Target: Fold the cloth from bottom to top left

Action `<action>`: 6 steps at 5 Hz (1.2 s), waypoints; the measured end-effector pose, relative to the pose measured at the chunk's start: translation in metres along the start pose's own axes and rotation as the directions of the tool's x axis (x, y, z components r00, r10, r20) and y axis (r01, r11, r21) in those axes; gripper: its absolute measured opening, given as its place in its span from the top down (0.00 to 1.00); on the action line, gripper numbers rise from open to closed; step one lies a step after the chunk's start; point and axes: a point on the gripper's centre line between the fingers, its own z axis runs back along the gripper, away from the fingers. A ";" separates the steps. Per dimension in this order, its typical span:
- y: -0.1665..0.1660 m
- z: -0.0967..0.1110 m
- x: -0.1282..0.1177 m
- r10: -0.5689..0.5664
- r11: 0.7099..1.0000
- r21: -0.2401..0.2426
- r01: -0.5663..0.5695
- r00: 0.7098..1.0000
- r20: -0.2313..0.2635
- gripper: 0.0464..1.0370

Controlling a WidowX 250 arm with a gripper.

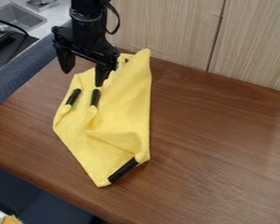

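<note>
The biggest thing from where I'm standing is one brown wooden table [224, 144], with two pale wood-grain panels [166, 26] upright behind its far edge, a single dark seam between them. One yellow cloth [119, 135] lies on the table, left of the middle, rumpled and partly folded over itself. Its narrow end points down toward the near edge, and one corner peaks up high by the panels. One black robot arm [88, 26] comes in from the top, its single gripper [84, 77] hanging at the cloth's upper left part. The two jaws are spread well apart: one in front of the cloth, the other just past its left edge. Whether either touches the fabric, I can't tell. Off at the upper left there's one metal sink [19, 16]. Smallest are three black strips on the cloth: one longer piece [124, 169] at the lower right edge, and two shorter ones [95, 97] side by side below the jaws.
</note>
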 end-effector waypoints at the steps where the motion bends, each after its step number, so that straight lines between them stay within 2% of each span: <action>1: -0.003 -0.008 -0.004 -0.005 1.000 -0.008 0.005 1.000 -0.027 0.04; 2: -0.010 0.001 -0.012 -0.043 0.998 -0.034 0.043 0.999 0.016 0.04; 4: -0.036 0.026 -0.054 -0.138 0.988 -0.062 0.144 0.986 0.097 0.04; 5: -0.067 0.024 -0.071 -0.224 0.968 -0.096 0.232 0.971 0.088 0.04; 6: -0.094 0.021 -0.080 -0.299 0.942 -0.128 0.311 0.949 0.104 0.04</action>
